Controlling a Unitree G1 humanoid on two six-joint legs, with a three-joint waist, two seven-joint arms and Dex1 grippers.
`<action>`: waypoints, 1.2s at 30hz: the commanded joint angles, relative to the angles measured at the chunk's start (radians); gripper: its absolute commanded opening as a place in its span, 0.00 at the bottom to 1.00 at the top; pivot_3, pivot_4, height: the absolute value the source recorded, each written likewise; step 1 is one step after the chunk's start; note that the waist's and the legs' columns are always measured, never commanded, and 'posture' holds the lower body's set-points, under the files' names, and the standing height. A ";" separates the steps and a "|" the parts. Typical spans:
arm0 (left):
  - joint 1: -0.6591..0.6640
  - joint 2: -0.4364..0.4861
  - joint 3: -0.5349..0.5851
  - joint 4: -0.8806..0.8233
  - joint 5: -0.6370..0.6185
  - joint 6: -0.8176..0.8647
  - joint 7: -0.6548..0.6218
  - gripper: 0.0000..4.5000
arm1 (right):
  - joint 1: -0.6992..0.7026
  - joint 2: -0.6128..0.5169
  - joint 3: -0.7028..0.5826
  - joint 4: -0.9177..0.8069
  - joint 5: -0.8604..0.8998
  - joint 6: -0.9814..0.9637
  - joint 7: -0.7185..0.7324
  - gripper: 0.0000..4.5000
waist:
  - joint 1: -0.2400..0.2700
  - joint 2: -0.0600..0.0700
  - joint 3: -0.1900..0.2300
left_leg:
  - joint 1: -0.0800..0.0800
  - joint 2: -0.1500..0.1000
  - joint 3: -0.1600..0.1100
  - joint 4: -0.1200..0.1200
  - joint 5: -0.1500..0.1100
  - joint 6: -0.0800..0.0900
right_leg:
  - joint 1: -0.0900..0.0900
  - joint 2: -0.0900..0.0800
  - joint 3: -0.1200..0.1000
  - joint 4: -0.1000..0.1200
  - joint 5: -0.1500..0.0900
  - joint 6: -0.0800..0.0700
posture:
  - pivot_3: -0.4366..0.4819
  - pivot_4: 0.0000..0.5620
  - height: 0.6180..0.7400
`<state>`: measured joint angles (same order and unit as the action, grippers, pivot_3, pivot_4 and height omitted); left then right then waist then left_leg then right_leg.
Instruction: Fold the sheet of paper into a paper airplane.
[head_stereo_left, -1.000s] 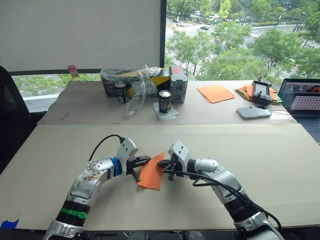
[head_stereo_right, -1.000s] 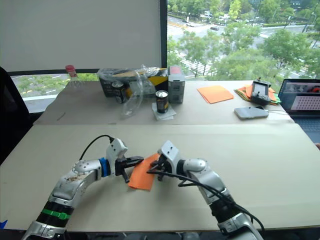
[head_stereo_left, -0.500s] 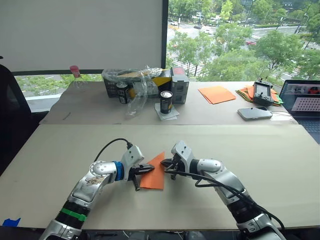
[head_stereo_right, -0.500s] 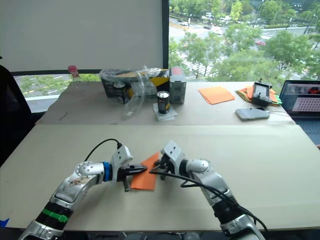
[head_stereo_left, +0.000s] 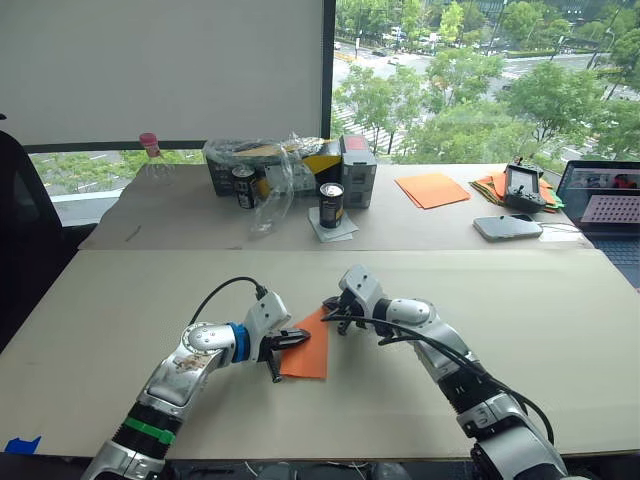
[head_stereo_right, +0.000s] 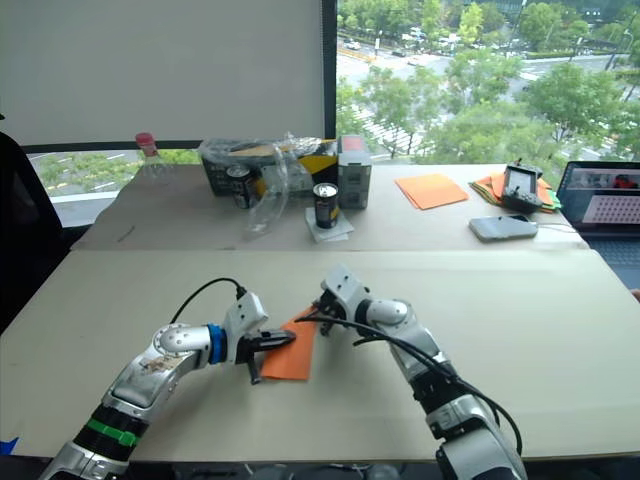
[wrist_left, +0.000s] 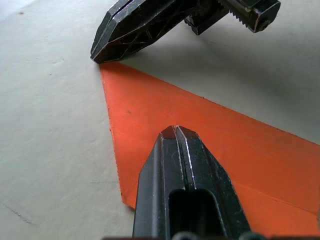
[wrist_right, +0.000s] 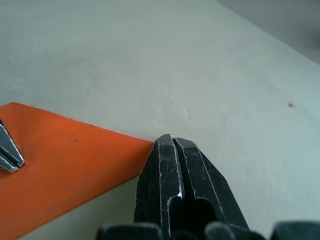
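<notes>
Table: I see the pale table in front of me, with clutter along the far side by the window: cans, a clear plastic bag, a stack of smooth orange sheets, a laptop.
Sheet of paper: the sheet of paper lies flat near the middle of the table, between my two arms, already a narrow pointed shape with its tip aimed toward the window.
Left gripper: my left gripper lies low over the paper's left edge, fingers pressed together with nothing between them. In the wrist view the closed tip sits on top of the orange surface, pinning rather than pinching.
Right gripper: my right gripper is at the pointed far corner, fingers also closed on nothing, its tip right at the paper's apex.
Step in hand: I judge this as flattening a crease, one tip holding, the other at the point.
Next move: I would drag the right tip along the folded edge while the left holds firm, then lift an edge for the next fold. Slipping paper is the risk.
</notes>
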<state>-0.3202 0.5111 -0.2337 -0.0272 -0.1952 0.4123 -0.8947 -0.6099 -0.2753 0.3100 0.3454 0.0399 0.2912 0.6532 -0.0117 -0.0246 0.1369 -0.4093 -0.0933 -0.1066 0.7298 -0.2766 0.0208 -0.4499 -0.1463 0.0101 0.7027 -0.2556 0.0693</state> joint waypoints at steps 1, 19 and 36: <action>0.019 0.008 -0.010 0.017 0.019 0.007 0.003 0.01 | -0.003 -0.003 -0.031 0.024 -0.013 -0.062 -0.006 0.00 | 0.000 0.000 0.000 | 0.000 0.000 0.000 0.000 0.000 0.000 | 0.000 0.000 0.000 0.000 0.000 0.000 | 0.48 0.27 0.43; -0.012 -0.007 -0.010 0.028 0.028 -0.013 0.006 0.01 | 0.107 -0.059 0.013 -0.175 -0.019 -0.103 0.147 0.00 | -0.003 0.000 0.000 | -0.006 0.000 0.000 0.000 0.000 0.000 | -0.003 0.000 0.000 0.001 0.000 0.000 | 0.48 0.27 0.43; 0.014 0.005 -0.010 -0.005 0.022 0.014 0.006 0.01 | 0.176 -0.170 0.134 -0.293 -0.113 -0.088 0.265 0.00 | -0.003 0.000 0.000 | -0.006 0.000 0.000 -0.001 0.000 0.000 | -0.003 0.000 0.000 0.000 0.000 0.000 | 0.48 0.27 0.43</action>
<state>-0.3255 0.5037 -0.2303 -0.0330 -0.1885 0.4133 -0.8851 -0.4539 -0.4246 0.3957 0.0602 -0.0372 0.2012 0.8807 -0.0149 -0.0242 0.1372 -0.4155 -0.0930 -0.1061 0.7291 -0.2766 0.0207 -0.4525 -0.1462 0.0105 0.7028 -0.2558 0.0696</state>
